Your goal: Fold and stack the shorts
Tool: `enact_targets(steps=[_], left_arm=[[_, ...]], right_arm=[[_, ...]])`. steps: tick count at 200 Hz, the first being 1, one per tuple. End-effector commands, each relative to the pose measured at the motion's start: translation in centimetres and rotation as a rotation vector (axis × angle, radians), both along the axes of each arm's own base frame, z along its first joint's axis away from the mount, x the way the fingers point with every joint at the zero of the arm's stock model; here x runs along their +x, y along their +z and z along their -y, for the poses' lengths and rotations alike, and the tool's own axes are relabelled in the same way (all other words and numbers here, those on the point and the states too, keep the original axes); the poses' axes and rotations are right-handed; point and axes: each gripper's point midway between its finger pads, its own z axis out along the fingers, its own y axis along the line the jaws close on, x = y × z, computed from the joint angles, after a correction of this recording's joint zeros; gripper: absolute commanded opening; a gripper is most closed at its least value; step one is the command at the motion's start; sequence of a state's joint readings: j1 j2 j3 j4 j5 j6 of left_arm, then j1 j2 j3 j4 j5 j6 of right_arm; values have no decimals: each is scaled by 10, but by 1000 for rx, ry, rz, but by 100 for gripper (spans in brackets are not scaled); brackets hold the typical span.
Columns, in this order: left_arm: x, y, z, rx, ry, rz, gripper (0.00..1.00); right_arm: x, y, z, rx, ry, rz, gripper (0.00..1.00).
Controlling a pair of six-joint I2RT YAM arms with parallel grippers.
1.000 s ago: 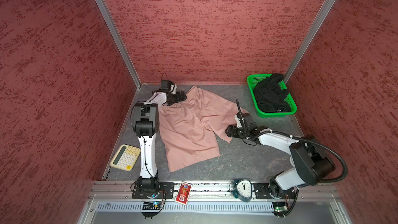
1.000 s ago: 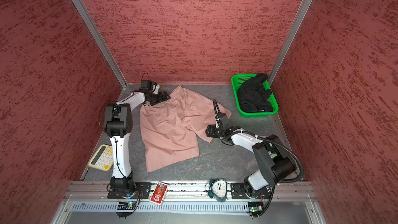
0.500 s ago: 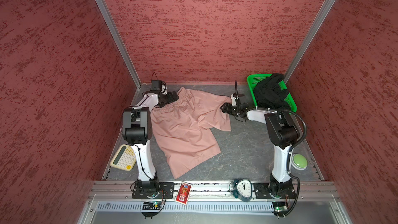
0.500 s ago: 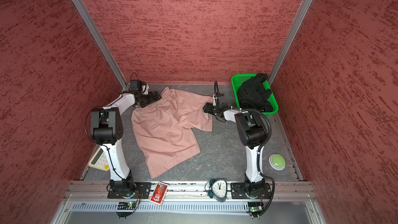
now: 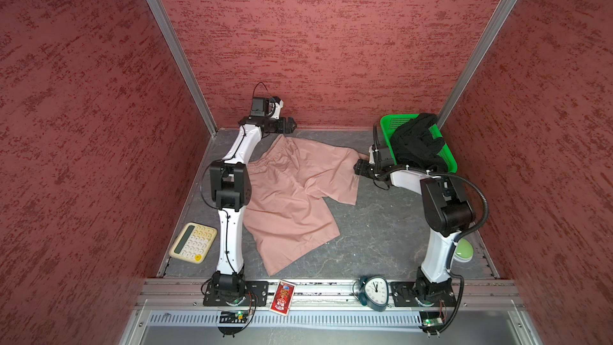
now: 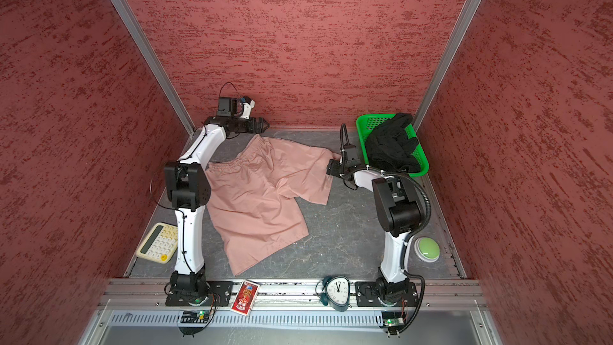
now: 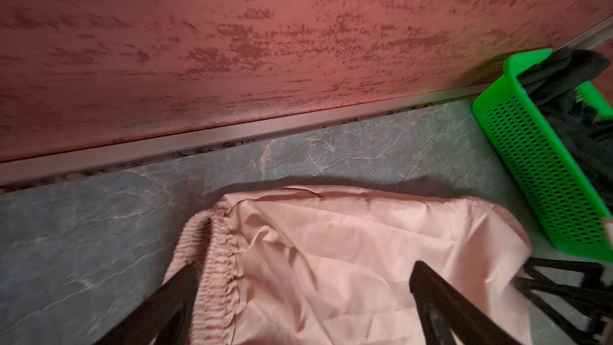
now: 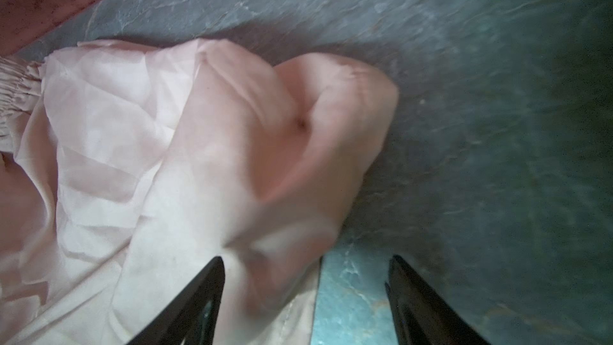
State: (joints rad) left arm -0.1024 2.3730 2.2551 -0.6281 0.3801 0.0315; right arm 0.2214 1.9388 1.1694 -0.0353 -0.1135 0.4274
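Both arms have swung toward the far wall in the last second. The right one, then stretched low across the middle, is now standing folded beside the basket.

Nearest you, a teal alarm clock [image 5: 374,288], a red card packet [image 5: 282,297], a pale yellow calculator [image 5: 193,243] and a green dome button [image 5: 464,250] are sitting along the front of the grey stone-patterned surface [image 5: 374,227], clear of the work.

Beyond them, the dusty pink fabric shorts [image 5: 292,200] are lying spread open. The gathered waistband is facing the far left corner. One leg is pointing back toward you and the other is splaying right toward the basket. The long axis is running from far left toward the near middle.

At the right leg's far hem corner, your right gripper [image 5: 356,167] is hovering with jaws parted fairly wide, bunched cloth lying between them unpinched. Farther back, your left gripper [image 7: 303,268] is hanging over the waistband's far end, jaws fully spread and holding nothing. Farthest right, the plain black shorts [image 5: 416,144] are sitting heaped in the green plastic mesh basket [image 5: 396,121].

By my reading, you are laying the pink pair out before its first fold. Next you are needing both jaws closing low on the waistband corner and the hem corner.
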Motion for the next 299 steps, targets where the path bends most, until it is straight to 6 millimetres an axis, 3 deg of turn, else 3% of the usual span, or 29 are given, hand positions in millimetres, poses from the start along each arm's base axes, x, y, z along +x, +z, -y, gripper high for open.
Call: enact_targets(steps=[1,59,86,108,117,130,151,193,205,209,215,221,230,243,299], left_arm=[[-7,-53,-20,116,9,-134,99],[-3,-86,-28,143,-5,-163,93],[-1,-88,-26,148,-27,-157,87],[1,-89,-28,164,-20,-154,72],[2,-92,-30,173,-16,-158,55],[3,-97,-34,191,-7,-165,23],[7,-101,-47,214,23,-177,0],[19,-71,-85,211,106,-128,0],[16,-63,-86,182,84,-122,0],[14,-60,-85,162,67,-123,9],[11,-58,-80,127,34,-125,46],[9,-56,-76,93,12,-127,74],[6,-54,-69,43,-20,-123,88],[3,-56,-54,-26,-73,-126,97],[0,-66,-11,-140,-197,-127,100]], right_arm=[[15,19,13,-25,-24,75,78],[59,18,1,51,-16,111,74],[73,10,-6,71,-4,92,61],[75,3,-1,31,-20,64,43],[75,4,3,8,-31,65,34],[76,8,7,-18,-32,71,20],[79,21,12,-63,-42,90,3],[96,48,36,-121,-95,136,0],[98,51,39,-118,-99,135,0],[98,52,40,-114,-99,137,0],[97,51,39,-109,-97,138,0],[96,52,37,-95,-93,143,0],[94,50,32,-61,-80,148,0],[91,44,25,-22,-66,146,0],[85,33,17,42,-51,140,0]])
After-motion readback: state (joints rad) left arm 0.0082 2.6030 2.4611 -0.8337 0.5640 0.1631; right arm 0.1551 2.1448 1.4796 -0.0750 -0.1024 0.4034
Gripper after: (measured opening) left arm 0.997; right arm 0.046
